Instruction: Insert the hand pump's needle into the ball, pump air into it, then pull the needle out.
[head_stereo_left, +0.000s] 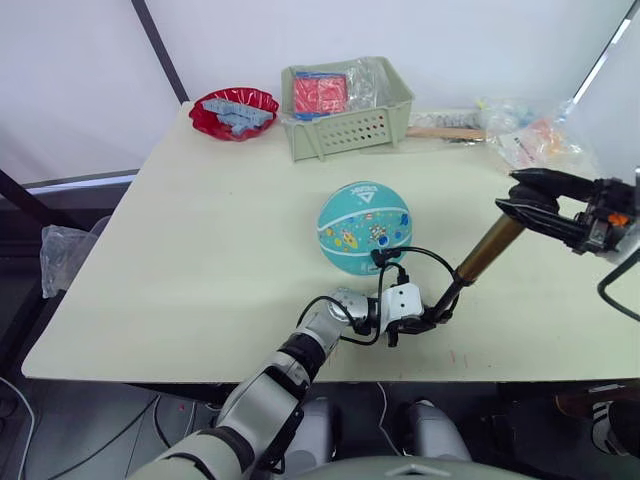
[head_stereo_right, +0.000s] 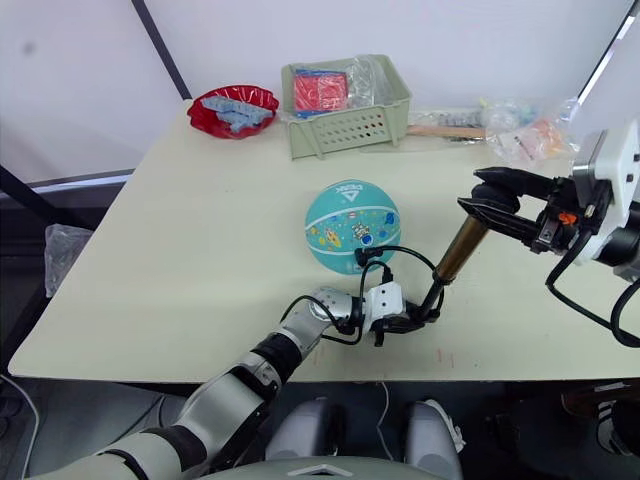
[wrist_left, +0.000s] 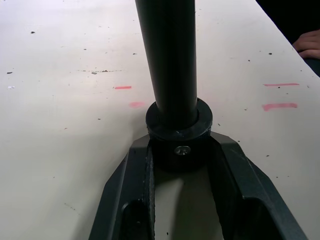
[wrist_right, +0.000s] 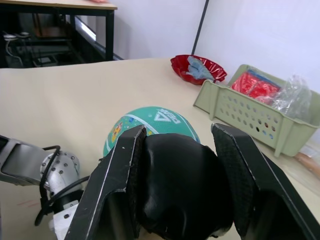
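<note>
The hand pump (head_stereo_left: 487, 250) is standing tilted on the cream table (head_stereo_left: 180, 250), near the front edge and just right of the ball (head_stereo_left: 364, 227), its black foot end down and its gold-bronze barrel leaning up toward the robot's right.

Going from the left, a red bowl (head_stereo_left: 234, 112) holding blue-grey pieces is sitting at the table's far edge, and beside it a pale green perforated basket (head_stereo_left: 345, 125) is holding a red packet and clear plastic wrap.

In front of these, the teal ball printed with small cartoon figures is resting near the table's middle.

Below the ball, the left gripper (head_stereo_left: 415, 325) is lying low over the table, its two black fingers (wrist_left: 135, 200) closed around the pump's foot end, one on each side of the black collar, as the left wrist view shows.

The thin black hose (head_stereo_left: 425, 256) is looping up from the pump's base and over to the ball's near side, where the black fitting of the needle (head_stereo_left: 381, 258) is touching the ball; whether the metal tip is inside I cannot tell.

Further right, the right gripper (head_stereo_left: 535, 205) is clamping the black T-handle (wrist_right: 177, 185) at the barrel's top, its fingers pressing on both sides.

Behind it, crumpled clear bags (head_stereo_left: 530, 135) are lying at the table's far right.
</note>
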